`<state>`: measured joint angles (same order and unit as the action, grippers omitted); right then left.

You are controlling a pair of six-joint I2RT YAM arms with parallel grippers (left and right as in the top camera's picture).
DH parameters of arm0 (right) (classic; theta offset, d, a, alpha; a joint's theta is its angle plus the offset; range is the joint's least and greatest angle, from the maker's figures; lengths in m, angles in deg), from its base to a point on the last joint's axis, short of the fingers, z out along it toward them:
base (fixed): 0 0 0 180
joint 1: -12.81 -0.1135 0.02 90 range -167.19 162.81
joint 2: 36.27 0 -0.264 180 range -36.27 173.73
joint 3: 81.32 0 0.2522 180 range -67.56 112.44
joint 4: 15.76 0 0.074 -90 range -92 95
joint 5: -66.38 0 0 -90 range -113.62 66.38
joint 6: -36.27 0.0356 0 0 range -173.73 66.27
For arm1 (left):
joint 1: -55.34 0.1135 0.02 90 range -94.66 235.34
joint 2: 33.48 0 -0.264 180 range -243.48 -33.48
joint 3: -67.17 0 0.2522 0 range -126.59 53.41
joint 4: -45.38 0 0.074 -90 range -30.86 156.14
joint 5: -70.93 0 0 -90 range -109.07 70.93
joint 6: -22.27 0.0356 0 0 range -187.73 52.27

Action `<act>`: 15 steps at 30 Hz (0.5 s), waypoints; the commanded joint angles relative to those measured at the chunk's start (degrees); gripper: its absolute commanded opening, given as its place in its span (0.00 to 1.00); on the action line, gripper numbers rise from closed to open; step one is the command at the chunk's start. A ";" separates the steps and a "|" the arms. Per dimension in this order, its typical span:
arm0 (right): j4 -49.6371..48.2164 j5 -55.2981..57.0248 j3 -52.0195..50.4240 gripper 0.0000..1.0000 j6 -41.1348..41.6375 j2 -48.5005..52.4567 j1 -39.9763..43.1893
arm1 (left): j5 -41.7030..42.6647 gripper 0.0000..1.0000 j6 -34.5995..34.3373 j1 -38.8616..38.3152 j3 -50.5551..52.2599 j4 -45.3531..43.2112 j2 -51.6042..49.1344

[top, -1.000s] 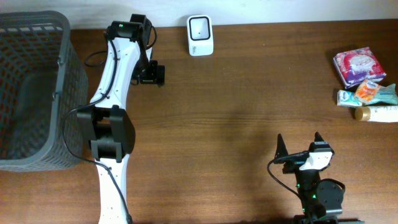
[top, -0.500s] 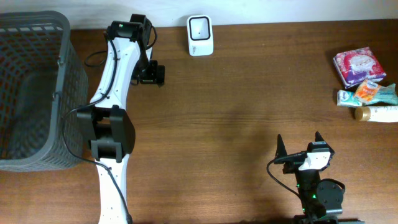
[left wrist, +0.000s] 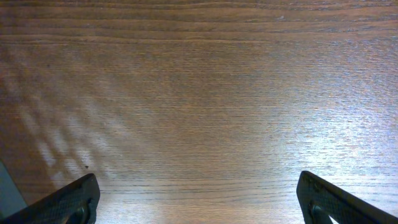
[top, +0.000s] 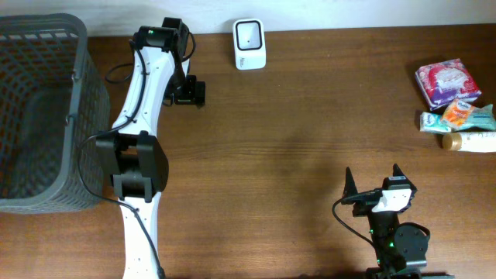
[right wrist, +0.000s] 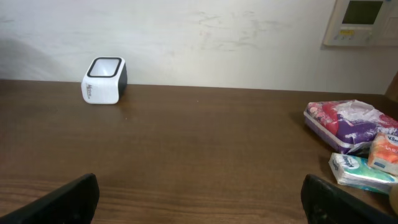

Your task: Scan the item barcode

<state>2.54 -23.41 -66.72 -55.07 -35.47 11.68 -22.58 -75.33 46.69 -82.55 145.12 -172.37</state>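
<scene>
The white barcode scanner stands at the table's far edge, and the right wrist view shows the scanner at far left by the wall. The items lie in a group at the far right: a purple packet, a teal and orange packet and a small bottle. My left gripper hangs open over bare wood left of the scanner; only tabletop lies between its fingertips. At the near edge my right gripper is open and empty, facing the back wall, with the purple packet ahead to its right.
A large grey mesh basket fills the left end of the table. The white left arm runs beside it from the near edge to the back. A wall panel hangs behind the items.
</scene>
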 commanded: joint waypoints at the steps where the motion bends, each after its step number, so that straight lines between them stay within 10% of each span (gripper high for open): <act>1: 0.15 0.48 -0.52 0.99 0.07 -0.61 0.44 | -0.61 0.99 -0.55 -0.17 0.17 0.02 -0.35; 15: 0.15 0.48 -0.52 0.99 0.09 -0.61 0.46 | -0.83 0.99 -0.52 -1.51 0.17 0.04 7.96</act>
<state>2.52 -23.43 -66.74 -55.07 -35.47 11.68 -22.62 -75.33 46.28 -82.53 145.12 -171.89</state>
